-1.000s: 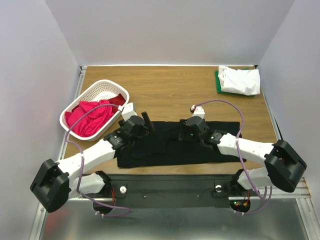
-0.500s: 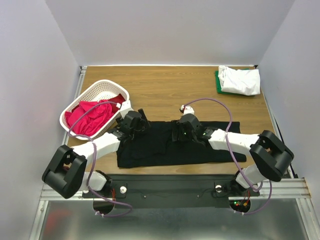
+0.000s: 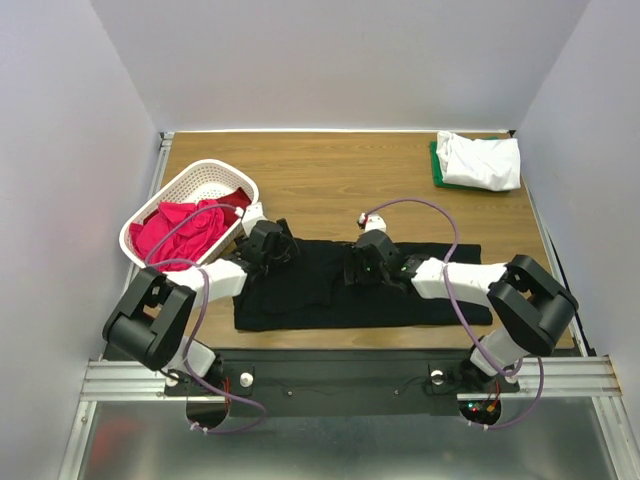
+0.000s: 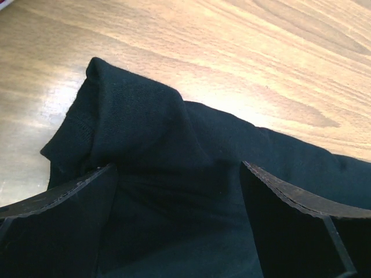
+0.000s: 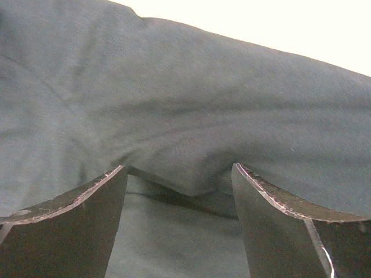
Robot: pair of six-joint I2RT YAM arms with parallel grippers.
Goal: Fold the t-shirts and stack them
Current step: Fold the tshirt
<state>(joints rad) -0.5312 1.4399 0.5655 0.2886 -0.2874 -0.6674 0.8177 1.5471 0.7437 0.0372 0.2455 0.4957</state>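
Note:
The large black t-shirt (image 3: 330, 295) lies spread flat near the table's front edge. My left gripper (image 3: 268, 244) is down at its far left corner, jaws open, with a raised fold of black fabric (image 4: 145, 133) between the fingers (image 4: 58, 226). My right gripper (image 3: 360, 264) is down on the shirt's far edge near the middle, jaws open, with a ridge of black cloth (image 5: 191, 145) between the fingers (image 5: 290, 231). A white t-shirt (image 3: 482, 160) lies on a green one (image 3: 436, 166) at the back right. Pink/red t-shirts (image 3: 180, 232) fill the basket.
The white lattice basket (image 3: 205, 172) stands at the left of the wooden table (image 3: 340, 185), just beside my left arm. Grey walls close in on three sides. A metal rail runs along the near edge.
Both grippers have moved left and lowered onto the black shirt's far edge, the left one to its far left corner. Both elbows have moved inward. The shirt lies as before.

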